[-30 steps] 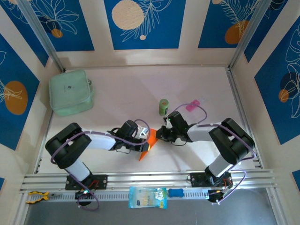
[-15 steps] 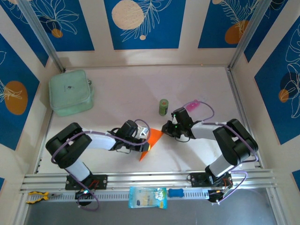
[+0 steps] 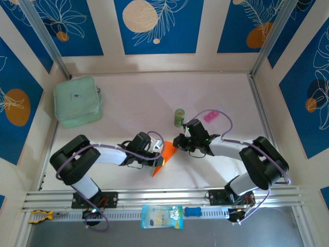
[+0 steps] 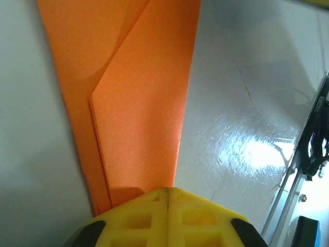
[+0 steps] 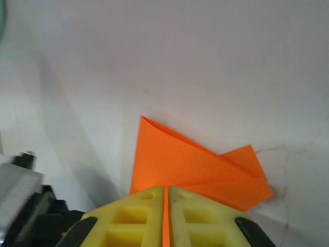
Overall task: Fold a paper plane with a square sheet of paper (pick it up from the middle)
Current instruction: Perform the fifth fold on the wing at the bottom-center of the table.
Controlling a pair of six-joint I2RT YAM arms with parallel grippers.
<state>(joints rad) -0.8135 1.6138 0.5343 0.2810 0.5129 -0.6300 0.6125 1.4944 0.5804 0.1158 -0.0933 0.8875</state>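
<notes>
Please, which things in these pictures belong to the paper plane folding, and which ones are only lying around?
Belonging to the job:
- folded orange paper
- left claw, shut on the paper
- right claw, slightly open above the paper

Just lying about:
- mint-green pouch
- green can
- pink packet
- blue snack bag, near the arm bases
</notes>
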